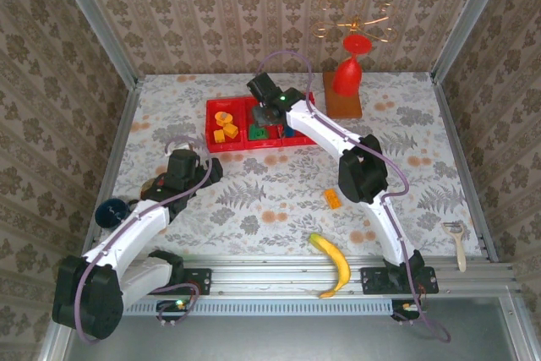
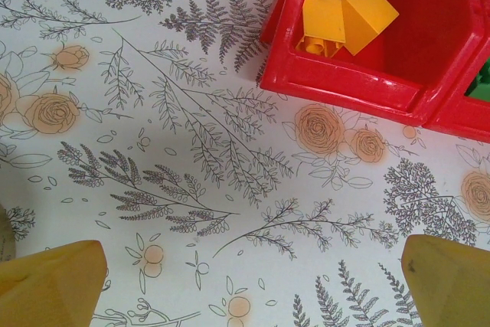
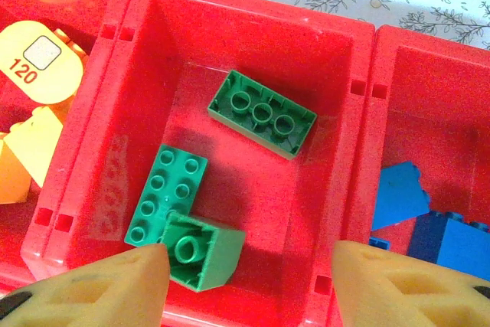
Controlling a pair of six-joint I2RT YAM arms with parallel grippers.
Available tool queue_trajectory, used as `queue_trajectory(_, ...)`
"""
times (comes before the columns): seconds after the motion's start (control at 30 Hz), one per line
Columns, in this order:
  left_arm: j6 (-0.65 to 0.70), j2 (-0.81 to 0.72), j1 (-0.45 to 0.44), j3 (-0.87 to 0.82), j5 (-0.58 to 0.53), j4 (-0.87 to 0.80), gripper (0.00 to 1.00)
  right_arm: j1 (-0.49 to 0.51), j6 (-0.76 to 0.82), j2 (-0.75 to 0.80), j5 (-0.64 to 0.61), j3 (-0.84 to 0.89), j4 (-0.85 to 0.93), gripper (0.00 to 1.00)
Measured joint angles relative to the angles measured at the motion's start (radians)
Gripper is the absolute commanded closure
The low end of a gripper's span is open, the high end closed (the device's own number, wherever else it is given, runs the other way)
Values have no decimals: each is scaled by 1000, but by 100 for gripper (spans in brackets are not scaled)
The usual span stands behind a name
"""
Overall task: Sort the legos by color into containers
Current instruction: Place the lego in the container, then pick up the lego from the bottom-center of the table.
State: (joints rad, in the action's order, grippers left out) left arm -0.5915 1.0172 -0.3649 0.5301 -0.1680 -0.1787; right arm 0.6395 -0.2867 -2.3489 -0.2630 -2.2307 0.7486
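Red plastic tray (image 1: pixel 210 124) with three square compartments is sitting on a flowered counter (image 1: pixel 254 200). Yellow bricks (image 2: pixel 341 9) are lying in the tray's left compartment, blue bricks (image 3: pixel 429 235) in its right one, and three green bricks in the middle one.

The right pincer (image 3: pixel 249 266) is hovering above the tray's middle compartment with its fingers spread. A small green brick (image 3: pixel 203 254) is resting on the tray floor, well below the fingertips; open space is showing between them, so nothing is being pinched. A long studded green brick (image 3: pixel 167 193) is lying against the small one, and a third green brick (image 3: pixel 262 112) is lying studs-down, apart from both.

The left pincer (image 2: pixel 253 266) is hovering with its fingers spread wide over bare counter, just outside the tray's yellow corner, gripping nothing.

The step in hand is probably letting the small green brick go. Doing it well likely means opening fully first, then rising straight up, so neither finger is catching the tray's dividing walls (image 3: pixel 360 112).

One loose yellow brick (image 1: pixel 332 199) is lying on the counter, well apart from the tray on its near side, with a banana (image 1: pixel 334 264) nearer the arm bases than that. This brick seems the next one needing sorting.
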Motion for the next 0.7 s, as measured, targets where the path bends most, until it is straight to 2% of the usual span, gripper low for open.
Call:
queue_trajectory(0.2, 0, 0, 0, 0, 13, 0, 0, 3, 0, 8, -16, 13, 0, 38)
queue_trajectory(0.37, 0, 1, -11, 0, 20, 7, 0, 5, -9, 99, -39, 142, -11, 31)
queue_trajectory(0.5, 5, 29, -61, 3, 23, 27, 0, 6, -35, 218, -59, 288, -36, 26)
queue_trajectory(0.7, 43, 129, -201, 59, 27, 73, 0, 5, -101, 423, -106, 535, -86, 17)
